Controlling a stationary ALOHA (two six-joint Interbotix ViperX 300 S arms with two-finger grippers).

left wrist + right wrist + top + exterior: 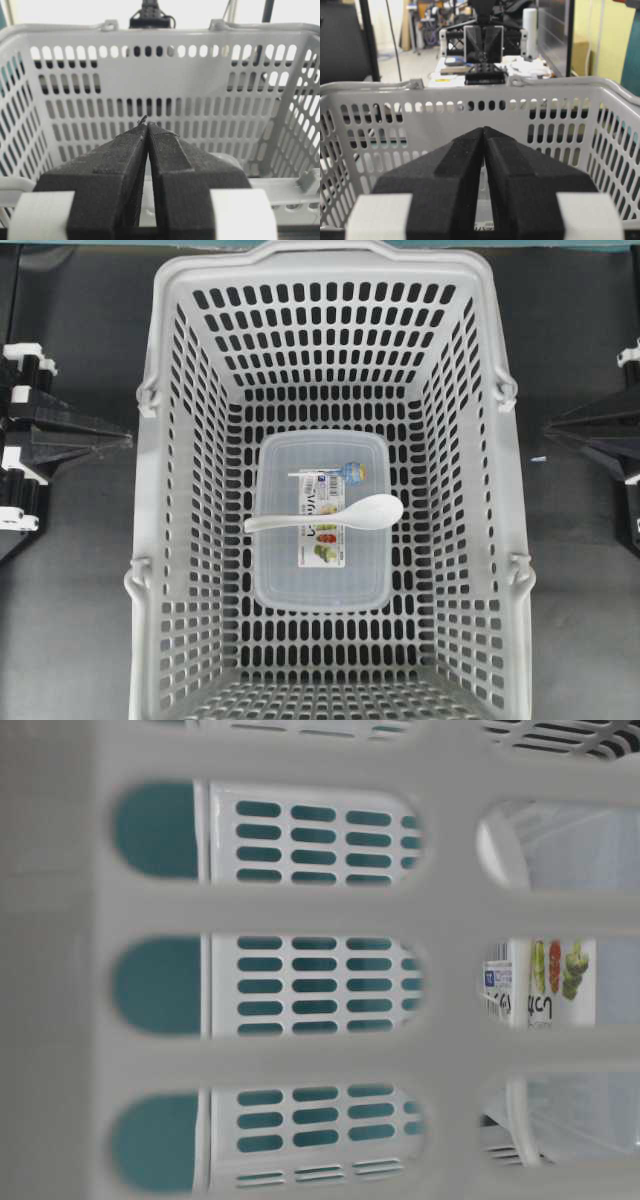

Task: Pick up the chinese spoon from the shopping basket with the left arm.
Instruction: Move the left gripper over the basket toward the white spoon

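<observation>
Down on the floor of the shopping basket (170,540) I see the chinese spoon (335,515) lying across the lid of a clear container (322,580), bowl to the right, handle pointing left. My left gripper (125,439) waits outside the basket wall with jaws pressed together and empty; the right gripper (484,131) is likewise closed. I judge the spoon light, rigid, glossy and slippery, probably breakable, so I'd pinch the flat handle.

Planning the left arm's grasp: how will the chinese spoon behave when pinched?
The chinese spoon looks glossy and rigid, so probably slippery. It lies across the clear container's lid, so it may skid. Its rounded bowl could rock.
</observation>
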